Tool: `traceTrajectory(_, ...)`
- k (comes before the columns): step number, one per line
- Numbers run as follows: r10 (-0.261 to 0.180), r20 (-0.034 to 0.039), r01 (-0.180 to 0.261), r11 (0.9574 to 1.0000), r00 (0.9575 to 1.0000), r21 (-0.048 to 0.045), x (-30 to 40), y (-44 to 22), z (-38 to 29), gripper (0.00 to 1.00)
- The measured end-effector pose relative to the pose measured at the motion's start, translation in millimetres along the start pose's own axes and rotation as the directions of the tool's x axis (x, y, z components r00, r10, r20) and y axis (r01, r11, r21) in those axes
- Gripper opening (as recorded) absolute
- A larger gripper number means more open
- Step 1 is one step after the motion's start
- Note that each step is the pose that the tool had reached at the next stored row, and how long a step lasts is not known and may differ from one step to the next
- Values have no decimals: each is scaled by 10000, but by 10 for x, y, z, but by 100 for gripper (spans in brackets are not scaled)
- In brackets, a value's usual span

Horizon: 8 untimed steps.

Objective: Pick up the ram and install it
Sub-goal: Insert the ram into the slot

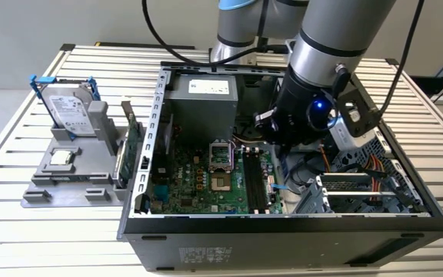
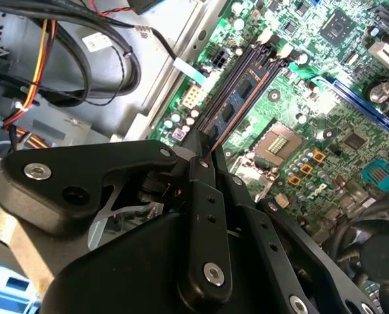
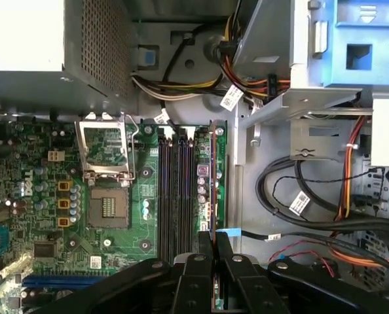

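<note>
The ram (image 2: 239, 97) is a slim bluish stick with small dark chips. It hangs on edge in the air beside the memory slots of the green motherboard (image 2: 325, 104), on the side nearest the drive bay. In the first wrist view the ram (image 3: 208, 176) runs straight in between the black fingers. My gripper (image 3: 213, 243) is shut on the ram's near end, and the fingertips (image 2: 202, 148) hide that end. The ram is not in a slot. In the exterior view the arm's wrist (image 1: 308, 115) hangs inside the open computer case, to the right of the memory slots (image 1: 255, 180).
The processor socket (image 3: 106, 176) lies beside the slots, and the grey power supply (image 1: 203, 103) is behind it. Loose cables (image 3: 312, 196) and a drive cage (image 1: 360, 190) crowd the slots' other side. Outside the case, a grey holder (image 1: 67, 184) carries a green card (image 1: 131, 147) and a hard drive (image 1: 71, 109).
</note>
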<state>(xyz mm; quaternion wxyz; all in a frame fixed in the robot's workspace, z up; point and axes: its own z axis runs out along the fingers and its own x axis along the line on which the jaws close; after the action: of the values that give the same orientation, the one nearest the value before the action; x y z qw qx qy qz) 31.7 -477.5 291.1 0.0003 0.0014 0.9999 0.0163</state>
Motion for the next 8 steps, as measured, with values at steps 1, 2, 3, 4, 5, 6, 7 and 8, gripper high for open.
traceTrajectory(1, -1, 0, 1, 10000, 10000, -1, 4, -9, 13, 0)
traceTrajectory(2, -1, 0, 1, 10000, 10000, -1, 8, -17, 28, 0)
traceTrajectory(3, -1, -1, 1, 10000, 10000, 1, 12, -27, 42, 0)
traceTrajectory(4, -1, 0, 1, 10000, 10000, 1, 16, -37, 55, 0)
traceTrajectory(5, -1, 0, 1, 10000, 10000, 1, 22, -47, 66, 0)
traceTrajectory(6, 0, 0, 0, 10000, 10000, 0, 28, -53, 76, 0)
traceTrajectory(7, -1, 0, 1, 10000, 10000, -2, 33, -57, 89, 0)
traceTrajectory(8, -1, 0, 1, 10000, 10000, 1, 37, -62, 103, 0)
